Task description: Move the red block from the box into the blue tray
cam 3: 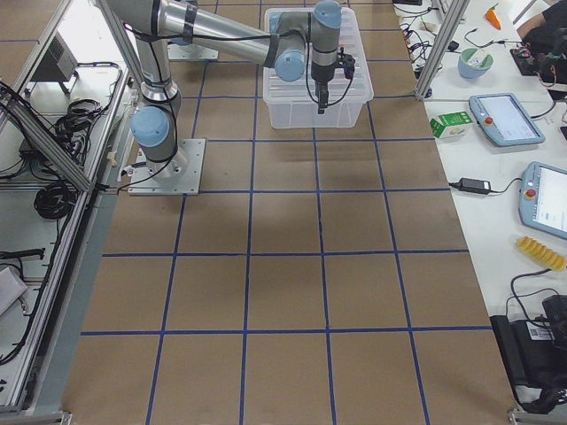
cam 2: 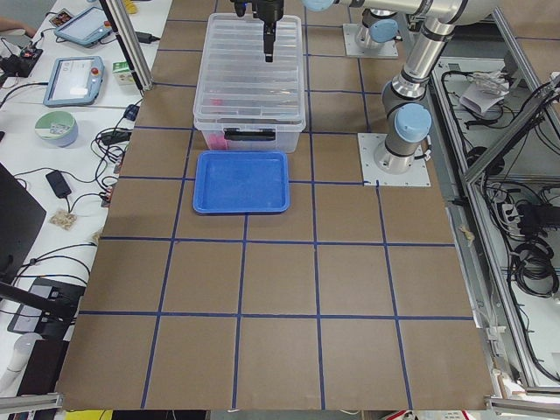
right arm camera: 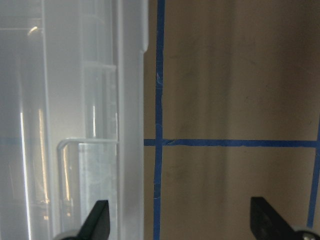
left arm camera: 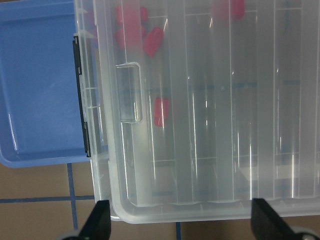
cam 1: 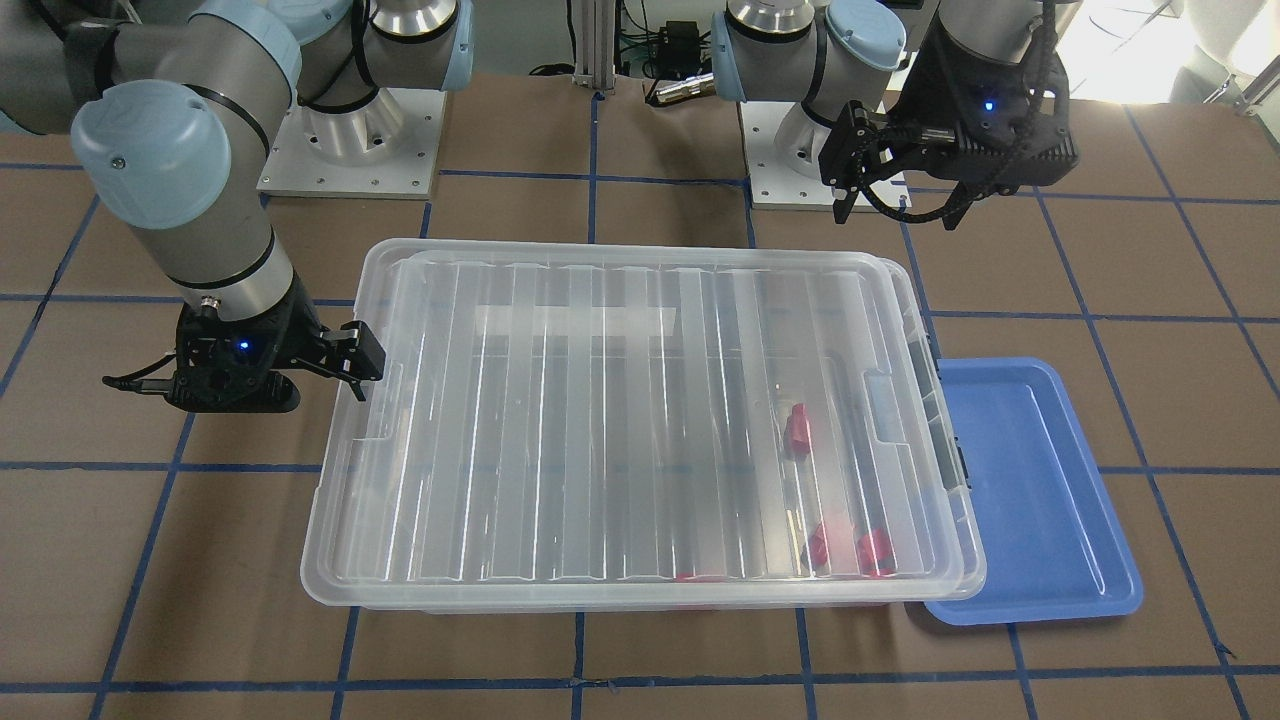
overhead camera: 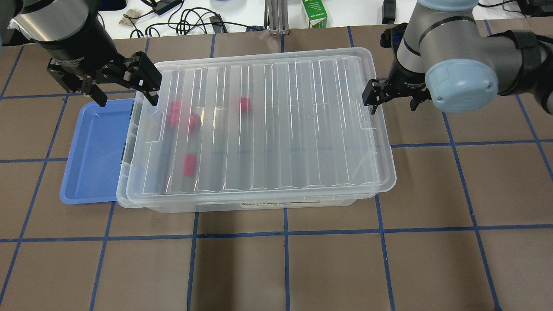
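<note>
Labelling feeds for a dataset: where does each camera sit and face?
Front-facing: across the table, facing the robot; both bases show.
Overhead: behind the robot, looking down; left claw, right claw flank the box.
Exterior left: table end by the blue tray, looking along; left arm near.
Exterior right: opposite end; right arm near.
Left wrist: down on lid, tray; own fingertips.
Right wrist: down on box edge, table; own fingertips.
Shared: the first two show the red blocks.

Brown table (overhead camera: 276, 268) under a blue tape grid (overhead camera: 285, 233); green carton (overhead camera: 314, 13) and cables (overhead camera: 190, 19) behind; teach pendant (cam 3: 505, 118) alongside.
</note>
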You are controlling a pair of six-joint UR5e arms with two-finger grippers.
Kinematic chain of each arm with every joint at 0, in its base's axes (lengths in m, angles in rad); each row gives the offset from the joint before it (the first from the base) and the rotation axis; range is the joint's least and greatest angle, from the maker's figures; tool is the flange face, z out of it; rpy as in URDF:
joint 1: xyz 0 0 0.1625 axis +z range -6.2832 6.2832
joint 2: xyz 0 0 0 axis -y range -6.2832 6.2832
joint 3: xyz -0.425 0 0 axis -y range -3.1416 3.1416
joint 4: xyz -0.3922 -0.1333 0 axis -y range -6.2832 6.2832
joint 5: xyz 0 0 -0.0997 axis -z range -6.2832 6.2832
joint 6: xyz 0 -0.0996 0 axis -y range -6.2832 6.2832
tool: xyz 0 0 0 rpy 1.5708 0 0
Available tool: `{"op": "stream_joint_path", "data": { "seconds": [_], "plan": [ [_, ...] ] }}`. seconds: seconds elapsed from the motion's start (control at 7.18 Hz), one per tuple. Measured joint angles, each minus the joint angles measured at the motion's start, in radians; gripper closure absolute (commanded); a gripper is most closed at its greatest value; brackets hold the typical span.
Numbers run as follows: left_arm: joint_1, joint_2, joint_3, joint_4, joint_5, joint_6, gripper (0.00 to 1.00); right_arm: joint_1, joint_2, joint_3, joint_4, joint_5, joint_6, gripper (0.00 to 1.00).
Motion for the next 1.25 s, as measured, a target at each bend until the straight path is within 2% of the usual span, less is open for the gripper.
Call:
{"op": "stream_joint_path", "data": {
  "seconds": [0.56,1.25],
  "plan": [
    [-0.001,-0.002,-0.002,0.002,-0.001,-0.003,0.0,-0.044,0.011,0.001,-0.001,-0.074,-0.073,0.0],
    [-0.003,0.0,-0.003,0.006,-0.003,-0.005,0.0,-0.193,0.014,0.0,-0.003,-0.079,-0.222,0.0]
  ]
}}
